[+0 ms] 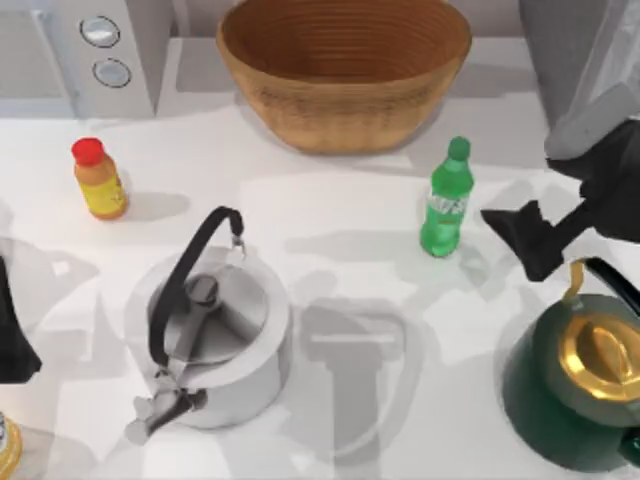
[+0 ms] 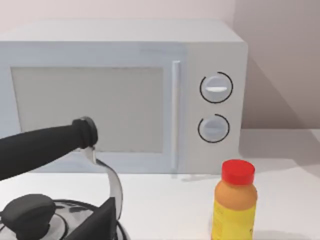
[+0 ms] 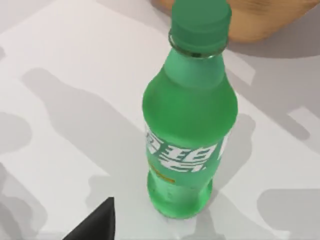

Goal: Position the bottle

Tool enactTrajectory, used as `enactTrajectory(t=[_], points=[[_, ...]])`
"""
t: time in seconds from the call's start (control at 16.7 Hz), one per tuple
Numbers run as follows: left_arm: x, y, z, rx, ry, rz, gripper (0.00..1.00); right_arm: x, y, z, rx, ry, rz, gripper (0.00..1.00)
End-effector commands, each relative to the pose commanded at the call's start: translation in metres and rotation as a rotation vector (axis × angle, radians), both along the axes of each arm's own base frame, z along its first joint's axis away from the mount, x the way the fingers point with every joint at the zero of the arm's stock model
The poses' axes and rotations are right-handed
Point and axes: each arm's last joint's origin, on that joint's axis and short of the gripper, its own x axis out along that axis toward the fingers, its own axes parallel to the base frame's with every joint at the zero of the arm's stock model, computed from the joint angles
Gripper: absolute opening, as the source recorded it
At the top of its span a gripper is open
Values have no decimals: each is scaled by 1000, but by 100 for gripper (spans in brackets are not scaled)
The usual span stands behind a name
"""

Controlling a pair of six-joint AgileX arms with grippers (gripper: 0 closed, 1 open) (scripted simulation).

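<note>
green soda bottle (image 1: 447, 201) (image 3: 189, 125) upright on the white table (image 1: 340, 215), just in front of the wicker basket (image 1: 345, 70), toward its right. right gripper (image 1: 530, 240) to the right of the bottle, near but apart, fingers spread and grasping nothing. green-and-gold kettle (image 1: 585, 380) farther right and forward of the bottle. steel kettle (image 1: 210, 335) (image 2: 60, 220) forward and left. orange bottle with red cap (image 1: 98, 178) (image 2: 235, 200) well to the left, near the microwave (image 1: 85, 50) (image 2: 125, 95). left gripper (image 1: 12, 330) far left; finger state cannot be told.

My camera catches white lettering on the green bottle's (image 3: 189, 120) label, but I cannot read it; nothing else bears text.
</note>
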Motion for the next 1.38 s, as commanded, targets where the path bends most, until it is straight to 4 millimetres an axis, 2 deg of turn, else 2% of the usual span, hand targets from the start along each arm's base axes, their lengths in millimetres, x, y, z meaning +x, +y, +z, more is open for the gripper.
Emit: enactTrajectory(t=[0.3,0.36,0.42,0.72,1.02,1.2,1.38], points=[[0,0,0,0,0,0,100,-2,6,-5,-3,5,48,100],[0,0,0,0,0,0,100,1,5,4,3,-23,38,100],[0,0,0,0,0,0,100,2,5,4,3,-21,39,100],[0,0,0,0,0,0,100,30,16,-2,1,0,44,100],[0,0,0,0,0,0,100,58,43,-31,-2,4,47,100],[0,0,0,0,0,0,100,60,58,-51,-2,4,48,100],[0,0,0,0,0,0,100,57,64,-61,-3,5,48,100]])
